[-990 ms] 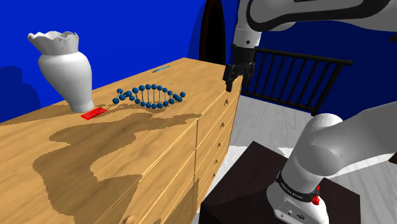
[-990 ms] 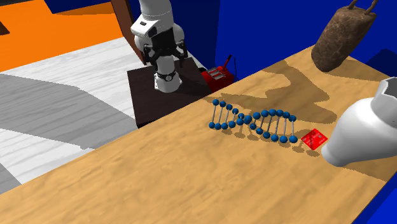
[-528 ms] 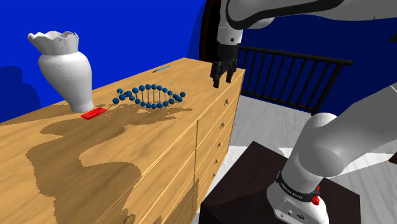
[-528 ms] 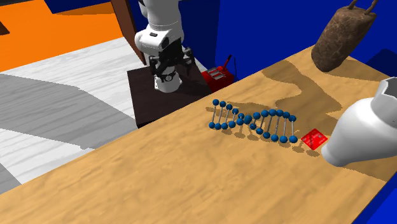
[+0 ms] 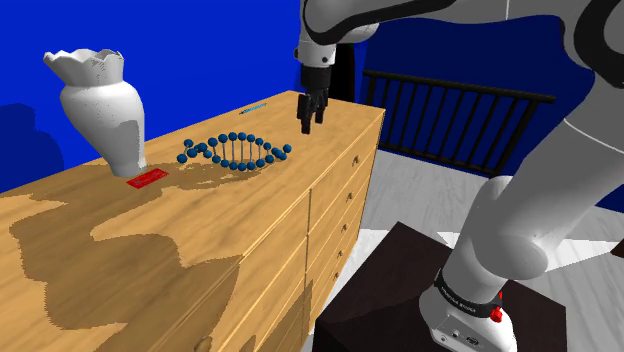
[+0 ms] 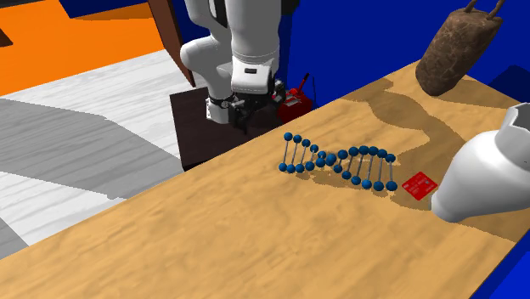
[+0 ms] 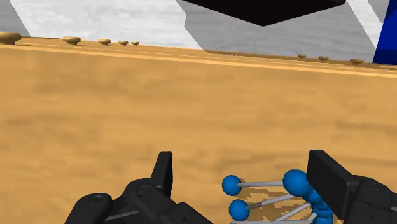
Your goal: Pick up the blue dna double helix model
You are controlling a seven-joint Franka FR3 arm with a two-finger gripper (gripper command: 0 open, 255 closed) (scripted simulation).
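blue dna helix model (image 5: 235,151): lying flat on wooden dresser top (image 5: 120,230), near red card (image 5: 146,179) and white vase (image 5: 100,110). gripper (image 5: 309,125): fingers spread, just short of one end of model, nothing held. advice: centre over rungs, descend squarely, close gently

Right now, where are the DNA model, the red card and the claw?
DNA model (image 5: 236,150): shoulder view, middle rungs of the helix.
red card (image 5: 147,179): shoulder view, centre of its face.
claw (image 5: 310,127): shoulder view, midway between its fingertips.
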